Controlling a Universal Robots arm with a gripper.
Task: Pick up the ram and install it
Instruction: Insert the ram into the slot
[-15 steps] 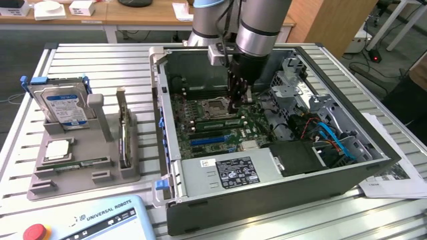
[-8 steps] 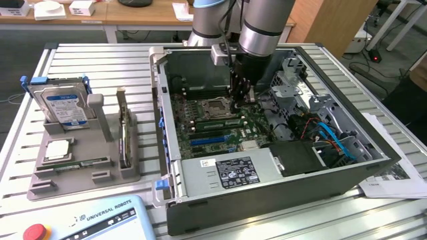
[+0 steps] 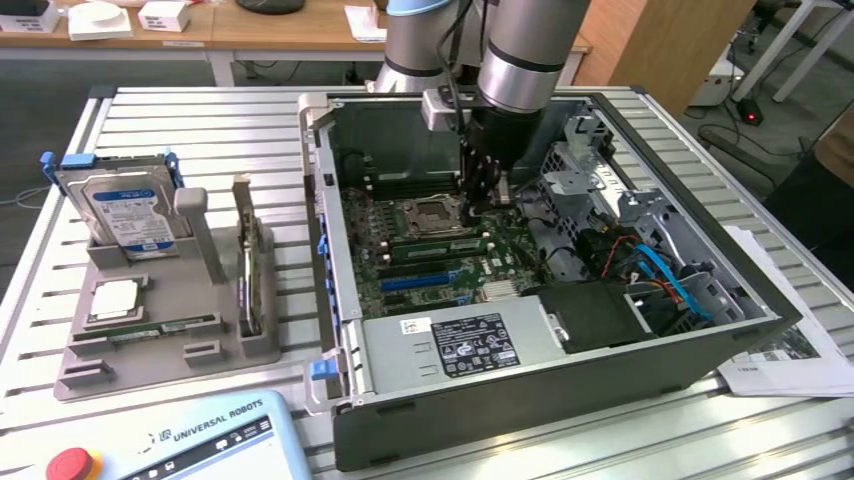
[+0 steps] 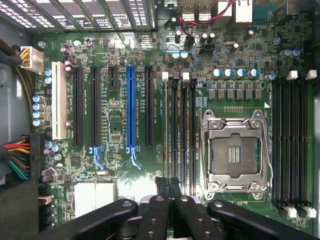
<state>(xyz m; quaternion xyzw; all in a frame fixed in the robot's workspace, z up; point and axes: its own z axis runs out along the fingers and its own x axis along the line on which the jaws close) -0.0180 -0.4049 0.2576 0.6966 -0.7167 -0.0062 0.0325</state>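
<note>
The open computer case point(image 3: 320, 200) takes the bench's middle. Inside it, one ram point(image 3: 434, 247) stands in a slot beside the processor socket point(image 4: 234, 150). The jaws are clenched tip to tip just over that slot bank. Whether they touch the ram, I cannot tell. At the bench's edge on the exterior view's left, a grey tray point(image 3: 134, 365) carries one hard drive point(image 3: 131, 210), one processor chip point(image 3: 118, 300) and one flat green stick point(image 3: 160, 328).

Down inside open computer case point(image 3: 534, 400) on slatted desk point(image 3: 187, 130), entering from above: arm point(image 3: 518, 60), jaws shut, tips low over motherboard point(image 3: 447, 278), just beside processor socket point(image 3: 430, 212). At exterior view's left, apart from case, grey tray point(image 3: 140, 375): hard drive point(image 3: 127, 215) standing upright at far end, silver processor point(image 3: 116, 300) lying flat, ram point(image 3: 158, 328) lying flat just beside it, toward near edge.
</note>
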